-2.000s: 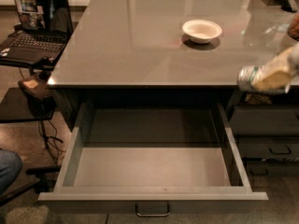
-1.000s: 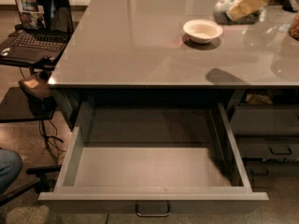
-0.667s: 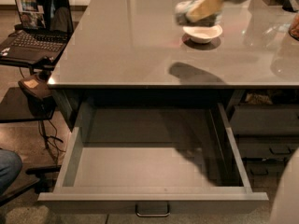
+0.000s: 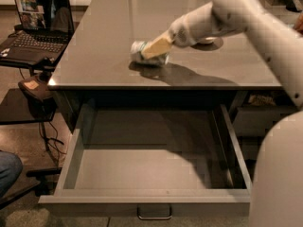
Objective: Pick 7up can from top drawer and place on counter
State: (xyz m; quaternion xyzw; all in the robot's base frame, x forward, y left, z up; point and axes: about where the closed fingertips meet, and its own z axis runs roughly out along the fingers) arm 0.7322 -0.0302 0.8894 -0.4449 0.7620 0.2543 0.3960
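1. Claw (image 4: 154,48) is hanging low over the table (image 4: 94,41), not far back from the table's near edge. It is gripping the 7up can (image 4: 140,51) between its yellowish fingers, and the can is lying tilted in the grip, not upright.
2. Directly under the claw, the can's shadow is meeting the can, so the can is sitting at or just above the surface. Whether it is actually touching, I cannot tell.
3. Below and in front of the claw, the top drawer (image 4: 142,197) is standing pulled out and holding nothing. The picking is looking finished, and the setting-down is the step in hand.
4. To do it well, the claw should be going straight down until the can is bearing on the glossy top, and only then parting its fingers slowly.
5. A can lying over like this is likely to roll, perhaps toward the near edge and the drawer beneath, so righting it first is looking wiser.
6. In leaving, rising straight up is looking safest, so the fingers are not dragging the can along.
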